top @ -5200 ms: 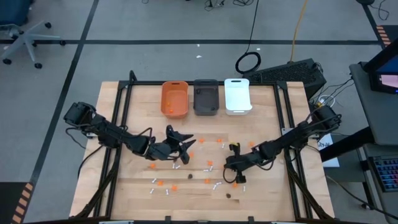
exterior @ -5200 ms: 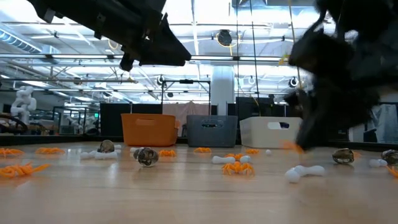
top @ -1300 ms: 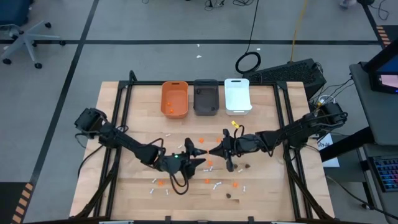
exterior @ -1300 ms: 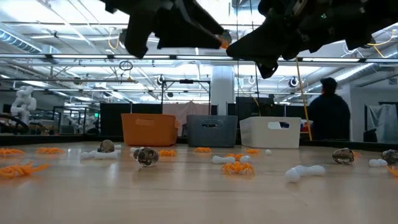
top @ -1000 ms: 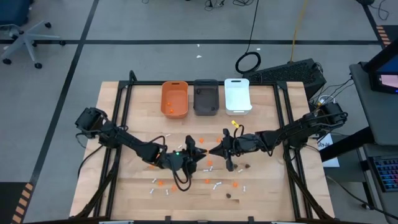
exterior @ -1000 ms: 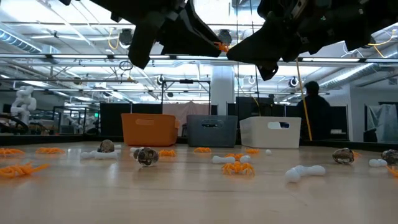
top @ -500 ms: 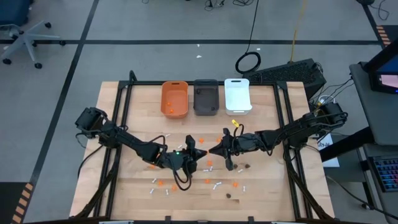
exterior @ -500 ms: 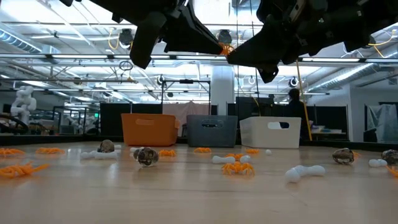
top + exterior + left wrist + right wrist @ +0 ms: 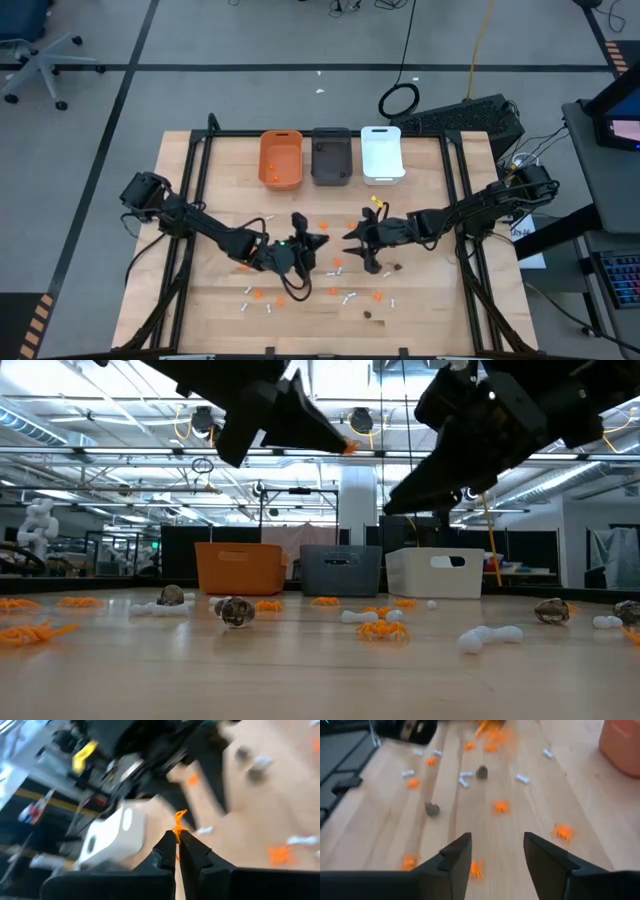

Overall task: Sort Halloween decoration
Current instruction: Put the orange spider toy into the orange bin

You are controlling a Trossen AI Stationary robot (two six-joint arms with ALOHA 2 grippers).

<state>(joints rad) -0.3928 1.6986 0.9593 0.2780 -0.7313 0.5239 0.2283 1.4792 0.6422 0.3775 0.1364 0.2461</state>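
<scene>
My left gripper (image 9: 177, 840) is shut on a tiny orange piece (image 9: 178, 819) well above the table's middle; it also shows in the high view (image 9: 316, 241) and the low view (image 9: 340, 446). My right gripper (image 9: 497, 851) is open and empty, just to the right of the left gripper (image 9: 350, 238), tipped down toward the table (image 9: 400, 500). Several orange blobs (image 9: 323, 226), white sticks (image 9: 349, 297) and dark lumps (image 9: 397, 267) lie loose on the wooden tabletop. The orange bin (image 9: 281, 160), dark grey bin (image 9: 331, 157) and white bin (image 9: 381, 154) stand in a row at the far edge. My left gripper pinches the orange piece's lower end (image 9: 177, 829) between its two fingertips, only at their free ends. The rest of the piece sticks out beyond the tips (image 9: 350, 448). The fingers reach out toward the table's right. The piece is lifted clear of the table.
The loose pieces spread over the table's middle and near half (image 9: 300, 285). Black frame rails run along the table's left (image 9: 190, 230) and right (image 9: 470, 250) sides. A few orange pieces lie inside the orange bin (image 9: 272, 168).
My right gripper, whose tip was at the orange piece against my left gripper's tip, has drawn back toward the table's right edge and tipped downward. The orange piece has stayed between my left gripper's fingertips, still high above the table.
</scene>
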